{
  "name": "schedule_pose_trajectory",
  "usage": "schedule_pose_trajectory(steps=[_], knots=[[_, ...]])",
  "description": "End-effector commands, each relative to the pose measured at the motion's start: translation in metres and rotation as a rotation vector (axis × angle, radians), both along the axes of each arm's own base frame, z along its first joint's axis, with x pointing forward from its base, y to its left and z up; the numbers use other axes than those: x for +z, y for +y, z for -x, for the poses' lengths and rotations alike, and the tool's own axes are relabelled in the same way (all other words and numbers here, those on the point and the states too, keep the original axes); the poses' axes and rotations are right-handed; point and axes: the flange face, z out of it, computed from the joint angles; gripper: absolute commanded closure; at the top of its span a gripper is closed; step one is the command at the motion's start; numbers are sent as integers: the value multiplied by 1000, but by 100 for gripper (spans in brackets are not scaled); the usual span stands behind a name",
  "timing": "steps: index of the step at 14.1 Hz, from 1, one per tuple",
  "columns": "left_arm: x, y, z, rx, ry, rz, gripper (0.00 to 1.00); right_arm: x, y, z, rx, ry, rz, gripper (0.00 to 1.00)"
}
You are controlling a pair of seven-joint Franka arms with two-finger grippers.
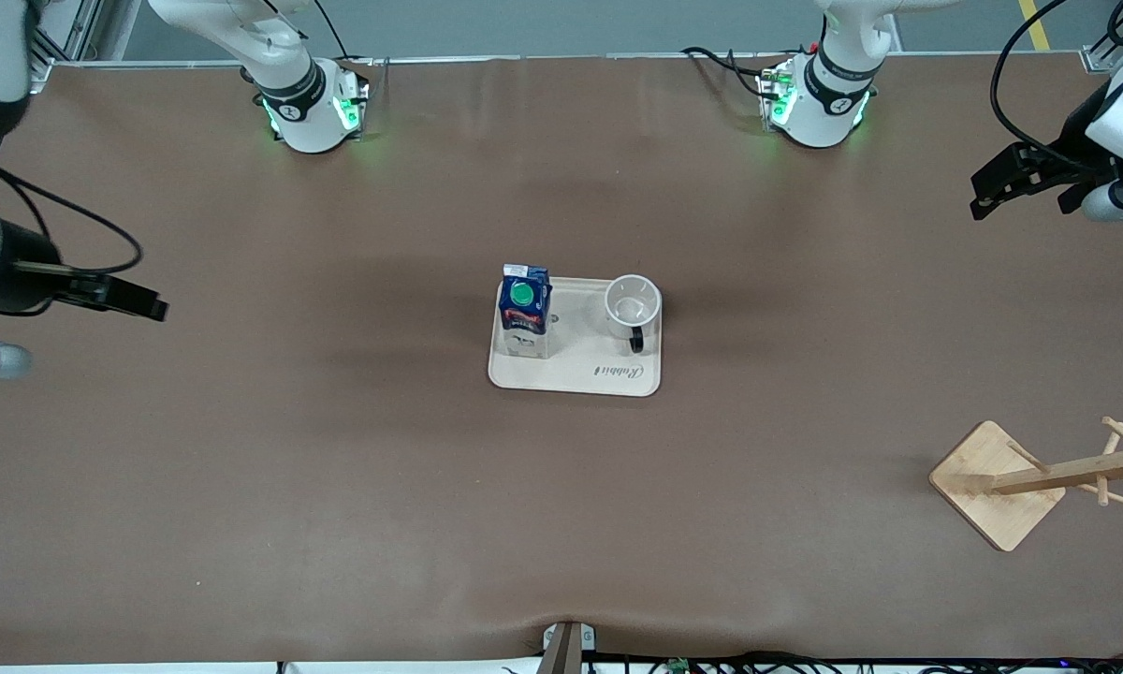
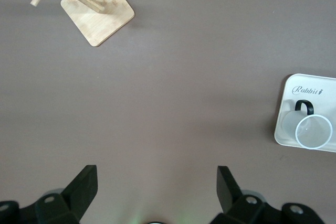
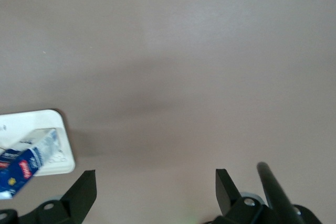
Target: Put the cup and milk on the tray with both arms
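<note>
We are holding both grippers released and empty over bare table, left gripper (image 1: 992,192) upper right of the frame, right gripper (image 1: 140,301) at its left edge, apparently because the white smiley-face mug (image 1: 633,309) and dark blue gable-top milk carton (image 1: 524,309) are standing upright on the cream rectangular tray (image 1: 576,379) at centre frame.

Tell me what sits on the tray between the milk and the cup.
Nothing: bare tray separates the milk from the cup, as the front view shows.

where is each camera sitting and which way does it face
Front view: high across the table, facing both arms' bases; tray holds milk and cup; left gripper and right gripper both open over bare table.
Left wrist view: looks down past its open fingers at cup, tray, wooden rack.
Right wrist view: looks down past its open fingers at milk, tray corner.
Shared: the tray appears in all three.
</note>
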Motion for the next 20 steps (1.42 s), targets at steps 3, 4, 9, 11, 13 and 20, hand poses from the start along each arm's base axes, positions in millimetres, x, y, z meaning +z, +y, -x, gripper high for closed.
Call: schedule_pose_trajectory(steps=[3,4,9,11,13,20], knots=[[7,0,6,-22,-4,18,0,7,-54,33,130,-35,5,0],[7,-1,6,-30,-4,18,0,9,-57,46,142,-57,19,0],[5,-2,6,-37,5,16,0,8,-37,99,203,-89,45,0],[4,-2,7,-37,10,15,0,12,-40,94,197,-107,52,0],[4,-2,7,-37,10,15,0,29,-48,91,179,-137,61,0],[4,-4,7,-40,11,15,0,54,-50,90,183,-182,105,0]])
